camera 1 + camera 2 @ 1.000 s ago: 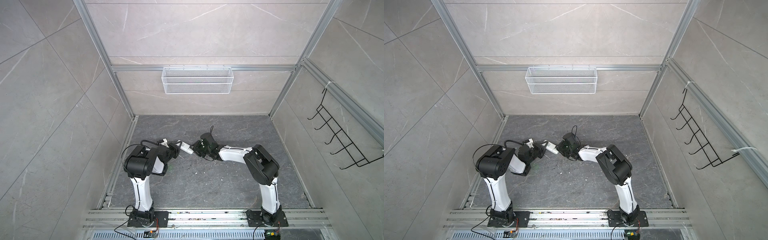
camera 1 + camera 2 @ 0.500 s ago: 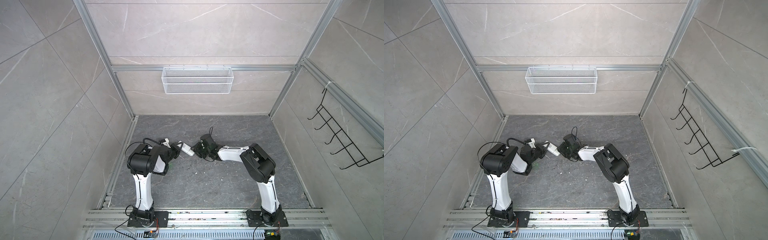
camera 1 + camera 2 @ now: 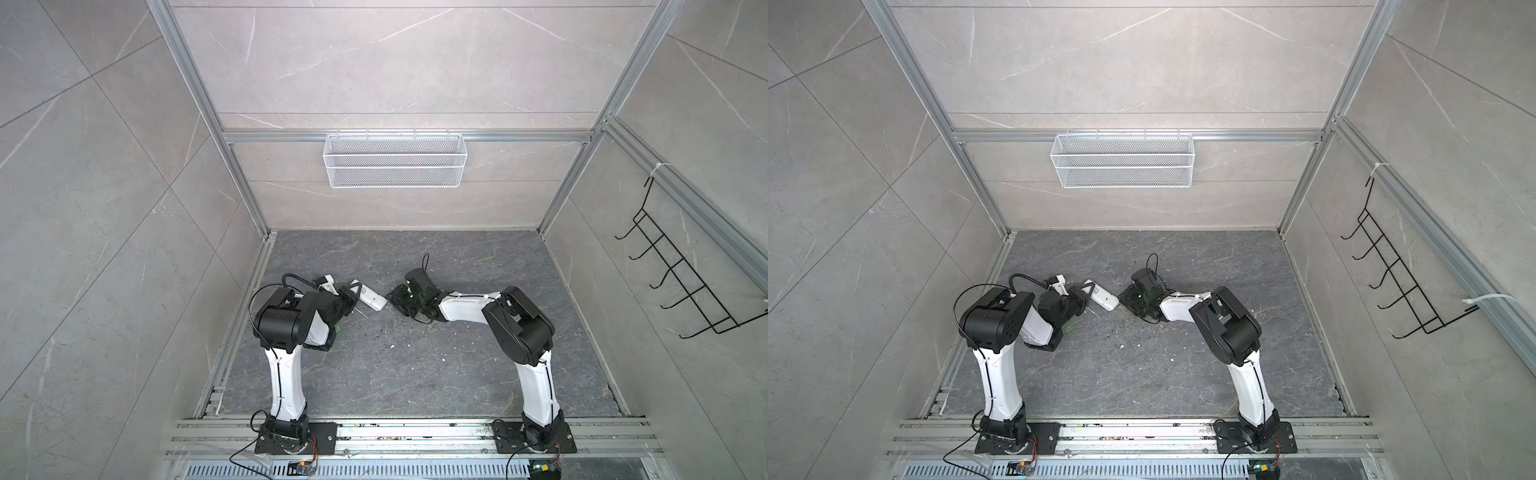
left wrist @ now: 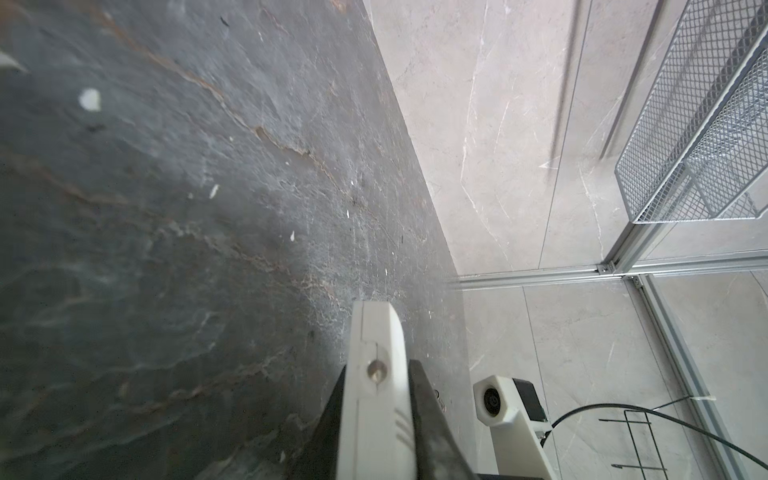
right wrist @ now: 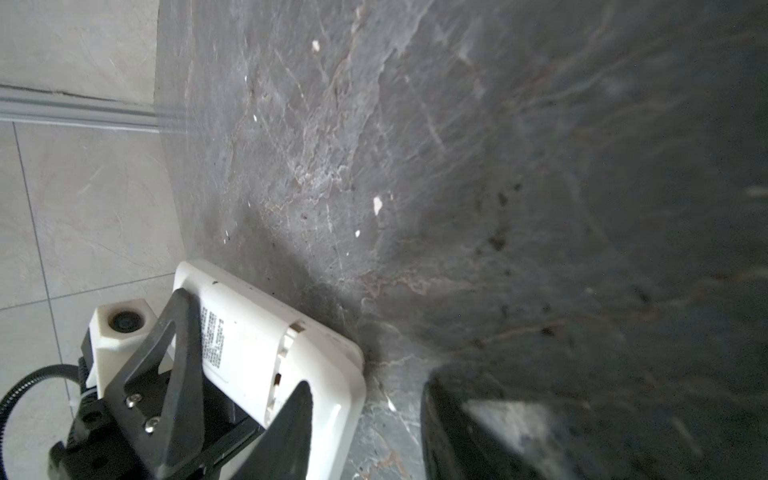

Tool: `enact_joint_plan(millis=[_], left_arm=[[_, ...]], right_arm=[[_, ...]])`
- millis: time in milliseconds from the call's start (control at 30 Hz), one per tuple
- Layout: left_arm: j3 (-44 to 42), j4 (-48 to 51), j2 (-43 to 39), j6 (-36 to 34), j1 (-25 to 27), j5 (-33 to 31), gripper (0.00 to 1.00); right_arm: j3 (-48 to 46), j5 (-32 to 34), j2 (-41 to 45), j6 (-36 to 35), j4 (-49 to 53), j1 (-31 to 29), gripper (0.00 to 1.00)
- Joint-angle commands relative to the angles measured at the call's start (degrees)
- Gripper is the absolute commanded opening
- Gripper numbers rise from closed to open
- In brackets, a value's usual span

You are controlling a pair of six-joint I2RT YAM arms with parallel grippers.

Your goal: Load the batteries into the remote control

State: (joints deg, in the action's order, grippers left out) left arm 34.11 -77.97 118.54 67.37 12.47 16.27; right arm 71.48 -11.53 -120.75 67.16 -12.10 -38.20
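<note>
Just left of centre in both top views, low over the dark grey veined stone counter (image 3: 415,374) (image 3: 1142,374): white elongated rectangular plastic remote control (image 3: 371,298) (image 3: 1104,300), slanting down toward the middle of the frame. Pinched at its upper-left end by the left tool (image 3: 353,293) (image 3: 1086,293), with black fingers pressed in on either side of it.

In the left wrist view, remote control (image 4: 376,395) edge-on between those fingers (image 4: 332,419), with a seam along the narrow side and a small round metallic spot on it. In the right wrist view, remote control (image 5: 274,353) with its plain back showing: a block of fine black print and a notched seam across the shell. Far corner close over its own shadow on the counter; touching or not, cannot tell.

Just beside the remote's free end, facing it: right tool (image 3: 394,297) (image 3: 1126,300). Two dark, blurred fingers (image 5: 478,424) in its own wrist view, one in front of the handset; spread apart.

Scattered over the counter: small white specks. High on the back wall, upper centre: white wire-mesh basket (image 3: 395,166) (image 3: 1121,160). On the right wall: black wire hook rack (image 3: 685,282) (image 3: 1399,274).
</note>
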Motion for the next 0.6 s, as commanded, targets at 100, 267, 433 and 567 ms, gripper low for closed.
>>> enact_joint_plan(millis=[100,267,433,567], left_arm=[[-0.17,-3.03,0.05,-3.77,-0.17,-2.30,0.00],[-0.19,-2.98,1.16,-2.61,0.28,-2.20,0.00],[-1.21,-3.04,1.32,-3.03,0.55,-3.01,0.00],[-1.74,-3.08,1.08,-3.05,0.72,-2.91,0.00]], right_arm=[[-7.03,0.52,1.92,1.22,-2.82,0.06,0.55],[-9.05,-0.56,1.92,6.90,-8.90,-0.32,0.59],[-5.99,-1.03,-0.85,10.80,-9.15,-2.33,0.58],[-4.07,-0.24,-3.08,13.66,-9.02,-3.41,0.58]])
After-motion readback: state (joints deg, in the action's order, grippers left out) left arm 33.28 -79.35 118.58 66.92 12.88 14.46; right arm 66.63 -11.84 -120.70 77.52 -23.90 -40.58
